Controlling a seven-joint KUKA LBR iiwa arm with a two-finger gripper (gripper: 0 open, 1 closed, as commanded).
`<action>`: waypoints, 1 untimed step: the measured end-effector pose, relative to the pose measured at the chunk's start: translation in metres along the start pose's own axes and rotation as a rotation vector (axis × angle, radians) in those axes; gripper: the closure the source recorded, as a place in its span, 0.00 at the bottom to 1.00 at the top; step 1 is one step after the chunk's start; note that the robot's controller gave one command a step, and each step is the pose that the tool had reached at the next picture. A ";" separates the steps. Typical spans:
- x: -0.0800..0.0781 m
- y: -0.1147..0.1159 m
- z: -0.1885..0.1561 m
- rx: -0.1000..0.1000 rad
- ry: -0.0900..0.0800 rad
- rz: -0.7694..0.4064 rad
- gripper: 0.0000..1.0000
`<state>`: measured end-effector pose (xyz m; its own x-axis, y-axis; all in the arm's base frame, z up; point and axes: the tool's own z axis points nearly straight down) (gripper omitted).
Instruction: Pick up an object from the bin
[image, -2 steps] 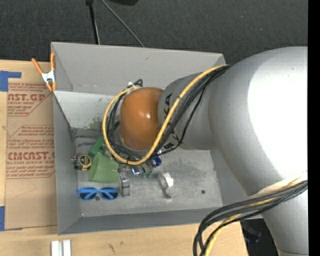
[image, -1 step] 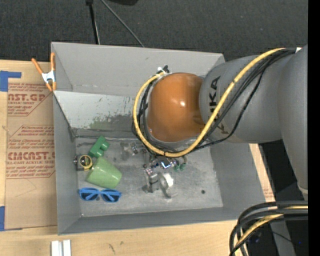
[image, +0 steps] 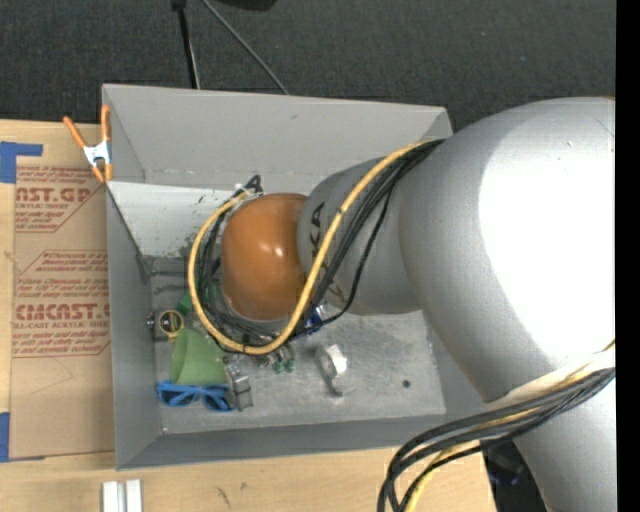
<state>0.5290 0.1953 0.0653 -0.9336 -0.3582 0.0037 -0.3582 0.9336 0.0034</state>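
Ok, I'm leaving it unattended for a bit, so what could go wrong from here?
The orange cover and cable loop hide whatever lies beneath them, so a bad grasp may go unseen. The green piece, blue frame and small grey part lie crowded near the bin's left wall; two might lift together or get shoved.

The brown cardboard sheet (image: 50, 260) lying left of the grey metal bin (image: 300, 130) carries red print: "CAST.GP" on its far part. Nearer is a larger word ending in "CAST", above a small line that seems to read "CELL-CAST ACRYLIC SHEET".
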 end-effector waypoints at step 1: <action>-0.002 -0.003 -0.005 0.002 -0.008 0.003 1.00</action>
<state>0.5318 0.1930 0.0704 -0.9349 -0.3550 -0.0039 -0.3550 0.9349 0.0016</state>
